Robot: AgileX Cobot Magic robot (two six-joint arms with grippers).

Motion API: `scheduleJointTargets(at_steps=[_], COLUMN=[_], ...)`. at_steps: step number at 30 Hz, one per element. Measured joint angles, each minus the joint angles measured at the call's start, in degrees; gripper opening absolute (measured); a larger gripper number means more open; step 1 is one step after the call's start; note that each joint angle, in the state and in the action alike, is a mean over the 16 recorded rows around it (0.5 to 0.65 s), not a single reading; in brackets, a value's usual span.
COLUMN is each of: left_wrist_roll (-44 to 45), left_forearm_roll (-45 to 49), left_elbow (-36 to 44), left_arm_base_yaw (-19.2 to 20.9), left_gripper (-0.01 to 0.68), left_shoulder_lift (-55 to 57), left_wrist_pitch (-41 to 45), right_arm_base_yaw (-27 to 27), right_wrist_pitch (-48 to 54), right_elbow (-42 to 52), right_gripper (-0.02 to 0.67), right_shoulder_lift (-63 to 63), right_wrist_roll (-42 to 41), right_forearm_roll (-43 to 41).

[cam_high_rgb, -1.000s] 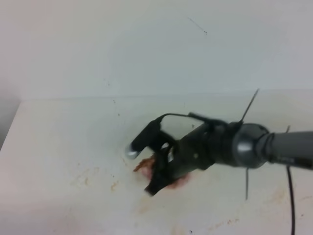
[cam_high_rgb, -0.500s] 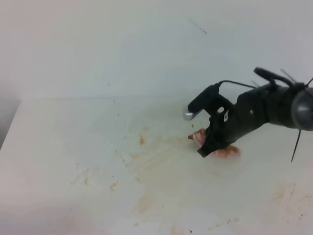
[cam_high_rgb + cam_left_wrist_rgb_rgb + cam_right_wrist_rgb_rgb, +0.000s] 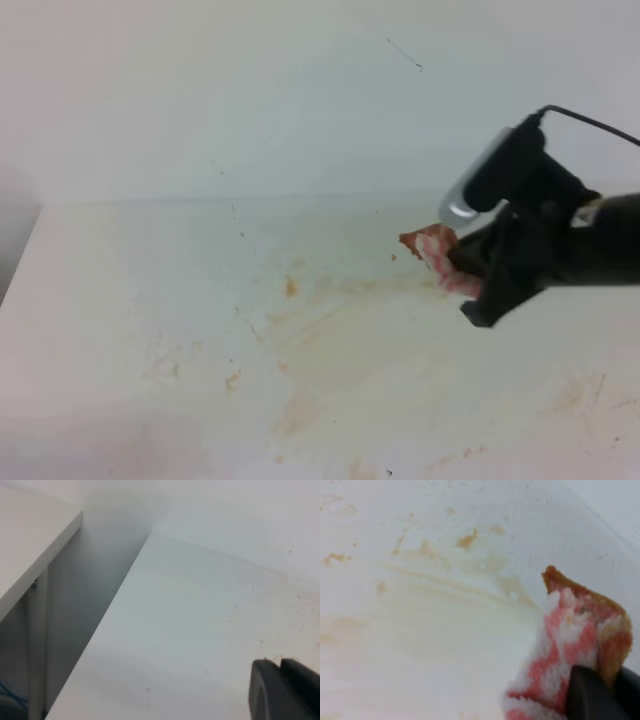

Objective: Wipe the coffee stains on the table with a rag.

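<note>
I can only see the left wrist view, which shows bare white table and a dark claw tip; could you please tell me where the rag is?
Observer: The rag is pinched in the right claw, toward the far right of the table in the high view.
Operator: Thank you. Is the cloth clean?
Observer: No. The right wrist view shows its pink-and-white stripes soiled brown along the upper edge.
Operator: Is there coffee on the surface?
Observer: Yes. Pale tan coffee stains streak the middle of the table, left of the rag, with small specks around them.
</note>
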Motion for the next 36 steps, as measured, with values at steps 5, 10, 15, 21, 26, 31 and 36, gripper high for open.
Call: scheduleJointTargets(at_steps=[5,10,15,21,26,31,36], left_wrist_roll=[0.0,0.0,0.0,0.0,0.0,0.0,0.0], left_forearm_roll=[0.0,0.0,0.0,0.0,0.0,0.0,0.0], left_elbow=[0.0,0.0,0.0,0.0,0.0,0.0,0.0], left_arm_base_yaw=[0.0,0.0,0.0,0.0,0.0,0.0,0.0], left_gripper=[0.000,0.000,0.000,0.000,0.000,0.000,0.000], left_shoulder_lift=[0.0,0.0,0.0,0.0,0.0,0.0,0.0], left_wrist_pitch=[0.0,0.0,0.0,0.0,0.0,0.0,0.0], right_arm_base_yaw=[-0.5,-2.8,-6.1,-9.6,-10.7,-10.8,-10.8], right_wrist_pitch=[-1.2,-1.7,-2.4,-2.6,-2.4,-0.9,2.0], right_elbow=[5.5,8.4,9.2,9.3,9.2,8.8,8.1], right_gripper=[0.048,0.048,0.061,0.155,0.238,0.239,0.153], right_shoulder_lift=[-6.4,-9.4,-9.8,-8.8,-8.3,-9.4,-13.7], right_wrist_roll=[-2.0,-2.2,-2.2,-2.5,-3.0,-4.6,-7.2], right_forearm_roll=[6.6,12.2,18.2,22.8,25.9,27.6,28.7])
